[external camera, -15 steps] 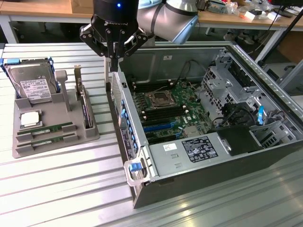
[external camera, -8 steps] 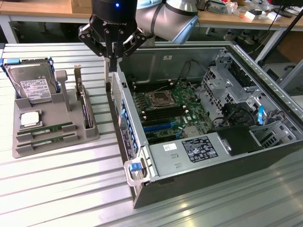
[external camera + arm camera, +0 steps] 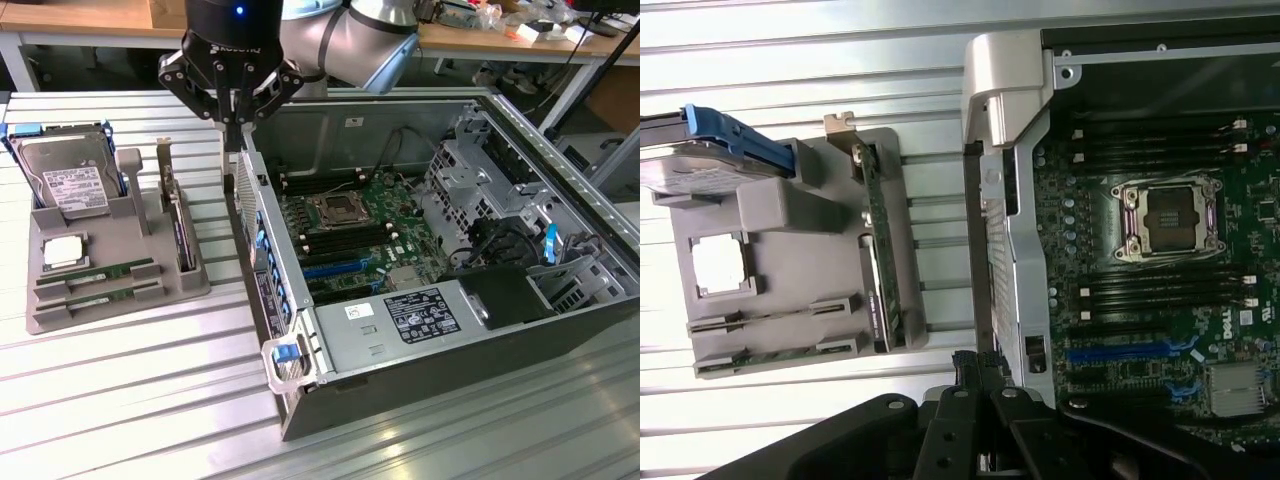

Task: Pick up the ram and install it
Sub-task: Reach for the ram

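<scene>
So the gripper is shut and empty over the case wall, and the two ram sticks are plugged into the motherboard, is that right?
Not quite. The two ram sticks lie in the gray tray, not in the motherboard; the exterior view shows it. The gripper is shut and empty over the case wall.

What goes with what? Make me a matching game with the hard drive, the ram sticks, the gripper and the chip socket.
Things:
1. hard drive
2. ram sticks
3. gripper
4. chip socket

Where or how:
A. on the green board inside the computer case
B. lying flat in the grey tray's slots
C. shut, above the case's wall
D. propped up, blue rails on its sides

Pairs: 1-D, 2-B, 3-C, 4-A
</scene>
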Controlling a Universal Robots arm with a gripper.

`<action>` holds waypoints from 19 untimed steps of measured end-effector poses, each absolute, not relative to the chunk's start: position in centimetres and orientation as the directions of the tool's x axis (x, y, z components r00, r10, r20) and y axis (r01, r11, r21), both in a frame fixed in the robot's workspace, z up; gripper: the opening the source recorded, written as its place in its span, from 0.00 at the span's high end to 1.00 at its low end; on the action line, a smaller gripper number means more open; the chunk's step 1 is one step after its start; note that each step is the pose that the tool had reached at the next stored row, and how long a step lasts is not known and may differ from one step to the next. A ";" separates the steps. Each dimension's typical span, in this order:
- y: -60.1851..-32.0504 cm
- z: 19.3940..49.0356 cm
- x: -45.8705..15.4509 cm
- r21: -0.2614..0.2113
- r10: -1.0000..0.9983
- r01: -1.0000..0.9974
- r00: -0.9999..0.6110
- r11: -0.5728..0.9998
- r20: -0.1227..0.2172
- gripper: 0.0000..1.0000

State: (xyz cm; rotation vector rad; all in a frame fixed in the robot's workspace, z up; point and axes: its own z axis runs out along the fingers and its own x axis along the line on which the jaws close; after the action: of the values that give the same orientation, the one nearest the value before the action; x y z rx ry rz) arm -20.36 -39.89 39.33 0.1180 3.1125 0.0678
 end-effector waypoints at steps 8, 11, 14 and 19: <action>-39.9 39.3 -21.3 0.044 0.076 0.075 -0.997 0.996 -0.024 0.90; -39.9 39.3 -21.5 0.044 0.076 0.075 -0.997 0.996 -0.024 0.90; -39.9 39.3 -22.0 0.044 0.076 0.075 -0.997 0.996 -0.024 0.90; -39.9 39.3 -22.3 0.044 0.076 0.075 -0.997 0.996 -0.024 0.90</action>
State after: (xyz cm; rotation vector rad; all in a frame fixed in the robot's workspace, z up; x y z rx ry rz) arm -22.35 -39.90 39.33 0.1180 3.1125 0.0678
